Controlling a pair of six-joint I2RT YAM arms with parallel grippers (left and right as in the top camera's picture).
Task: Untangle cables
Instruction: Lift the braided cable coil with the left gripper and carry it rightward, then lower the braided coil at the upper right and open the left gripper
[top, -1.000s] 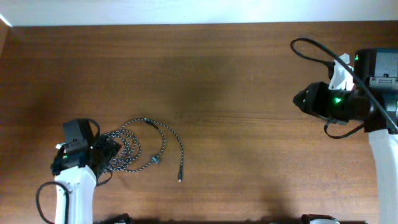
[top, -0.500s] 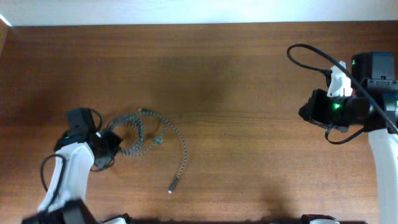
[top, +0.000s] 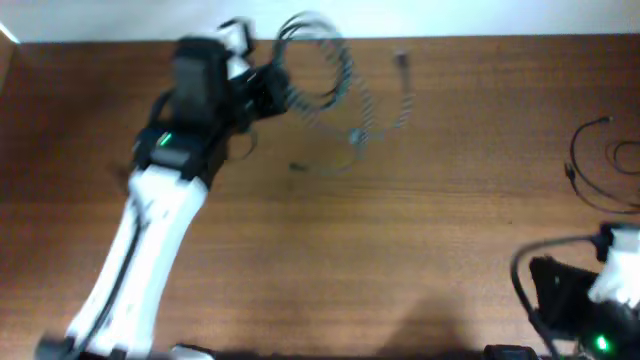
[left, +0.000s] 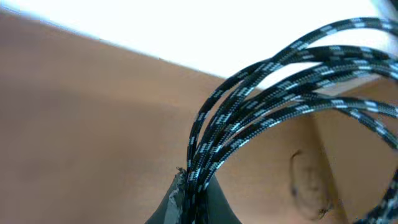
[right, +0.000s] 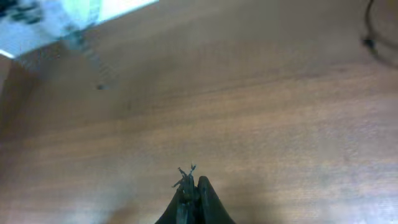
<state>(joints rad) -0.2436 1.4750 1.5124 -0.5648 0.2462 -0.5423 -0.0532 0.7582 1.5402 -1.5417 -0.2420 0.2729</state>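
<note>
Since the earlier frame our left jaws have swung to the worktop's (top: 400, 250) far edge, clamped on the speckled braided cord (left: 202, 155). Its loops trail ahead of them, blurred overhead. Our right jaws sit pressed together, empty, with a thin black cord (right: 369, 41) far ahead to their right.

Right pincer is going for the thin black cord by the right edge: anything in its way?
Nothing visible. Only bare table lies between the right pincer and the black cord. The speckled cord is up in the left pincer at the far edge, well clear of that path.
</note>
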